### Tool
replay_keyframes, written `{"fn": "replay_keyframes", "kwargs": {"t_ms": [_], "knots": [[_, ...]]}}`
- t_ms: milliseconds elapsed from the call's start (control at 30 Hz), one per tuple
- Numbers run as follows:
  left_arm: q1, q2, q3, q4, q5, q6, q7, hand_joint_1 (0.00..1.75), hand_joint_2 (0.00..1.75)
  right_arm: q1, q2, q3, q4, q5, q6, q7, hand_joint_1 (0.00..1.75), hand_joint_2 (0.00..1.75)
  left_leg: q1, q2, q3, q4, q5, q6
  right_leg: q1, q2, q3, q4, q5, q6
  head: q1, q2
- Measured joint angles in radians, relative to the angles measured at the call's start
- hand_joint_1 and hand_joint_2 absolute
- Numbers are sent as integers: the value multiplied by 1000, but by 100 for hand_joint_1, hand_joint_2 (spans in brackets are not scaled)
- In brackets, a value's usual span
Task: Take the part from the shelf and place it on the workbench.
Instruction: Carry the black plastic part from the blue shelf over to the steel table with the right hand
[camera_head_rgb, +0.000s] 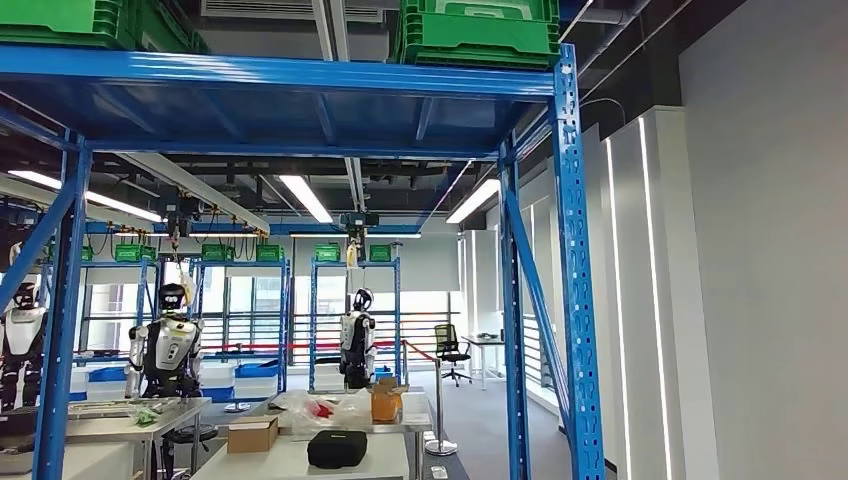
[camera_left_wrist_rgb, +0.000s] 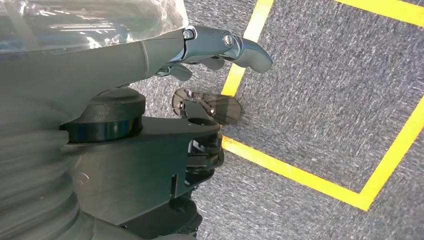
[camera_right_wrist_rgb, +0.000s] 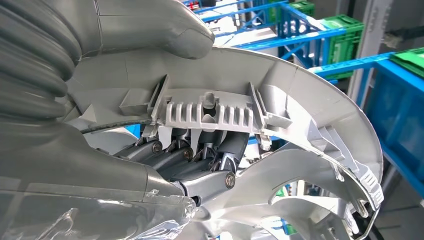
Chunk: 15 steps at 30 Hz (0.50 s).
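Head view: the camera looks level through the blue shelf frame (camera_head_rgb: 566, 280) at a hall beyond, with green crates (camera_head_rgb: 478, 30) on the top level and a white table (camera_head_rgb: 300, 458) low in the foreground. Whether that table is the workbench cannot be told. Risk: with the gaze this high, the placing spot is not under observation, so a set-down from here would likely be misjudged.

Left wrist view: the left hand (camera_left_wrist_rgb: 220, 50) hangs over grey carpet (camera_left_wrist_rgb: 330, 100) with yellow floor lines (camera_left_wrist_rgb: 295, 175). Its fingers are apart and hold nothing.

Right wrist view: the right hand (camera_right_wrist_rgb: 195, 165) grips the part (camera_right_wrist_rgb: 300, 120), a silver-grey moulded plastic shell, thumb over the outer face, dark fingers curled behind the ribbed bracket. The part is wide and curved and overhangs the hand well beyond the fingers. Risk: it could twist in the hold or catch a shelf upright while the arm swings.
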Motion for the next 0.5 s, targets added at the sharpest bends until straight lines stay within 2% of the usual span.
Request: {"fn": "replay_keyframes", "kwargs": {"t_ms": [33, 67, 133, 167, 200, 233, 300, 333, 367, 467, 500], "knots": [[0, 0, 0, 0, 0, 0, 0, 0, 175, 1, 0, 0, 0, -1, -1, -2, 175, 175, 2, -1, -11, 30, -30, -6, -2, -1, -7, -1, 8, -5, 2, 0], [0, 1, 0, 0, 1, 0, 0, 0, 175, 2, 0, 0, 0, -3, -3, -4, 175, 175, 5, -2, -28, 81, -74, -12, -3, -2, -16, -1, 16, -9, 4, 0], [1, 1, -1, 0, 2, 0, 0, 0, 175, 6, 0, 0, 0, -4, -6, -7, 175, 175, 10, -2, -61, 207, -155, -20, -2, -2, -37, 0, 30, -11, 6, 0], [1, 1, -2, 0, 2, 0, 0, 0, 175, 8, 0, 0, 0, -5, -8, -8, 175, 175, 11, -2, -62, 245, -174, -21, -1, -2, -48, 1, 38, -10, 7, 0], [2, 1, -3, 0, 2, 0, 0, 0, 175, 10, 0, 0, 0, -6, -9, -9, 175, 175, 12, -2, -45, 245, -174, -20, -1, -2, -59, 2, 45, -9, 8, 0], [2, 1, -4, 0, 3, 0, 0, 0, 175, 11, 0, 0, 0, -6, -11, -10, 175, 175, 12, -2, -10, 206, -157, -17, 0, -1, -68, 2, 52, -8, 8, 0], [1, 2, -5, 0, 3, 0, 0, 0, 175, 14, 0, 0, 0, -7, -14, -11, 175, 175, 9, -3, 92, 56, -117, -5, 2, -1, -82, 3, 67, -2, 9, 0], [-1, 2, -6, 0, 3, 0, 0, 0, 175, 14, 0, 0, 0, -8, -15, -12, 175, 175, 6, -3, 129, -5, -104, 1, 2, -1, -86, 2, 74, 3, 8, 0], [-2, 2, -6, -1, 4, 0, -1, 0, 175, 15, 0, 0, 0, -8, -17, -12, 175, 175, 3, -3, 150, -44, -98, 8, 2, -1, -89, 2, 80, 9, 7, 0], [1, 3, -7, -2, 6, 0, -2, 0, 175, 17, 0, -1, 0, -11, -24, -14, 175, 175, -5, 0, 143, -61, -79, 25, -4, -3, -92, -3, 94, 30, 7, 0], [2, 3, -7, -2, 6, 0, -2, 0, 175, 19, -1, -1, 0, -13, -26, -14, 175, 175, -4, 1, 137, -65, -69, 31, -5, -2, -97, 6, 82, 35, 6, 0]]}}
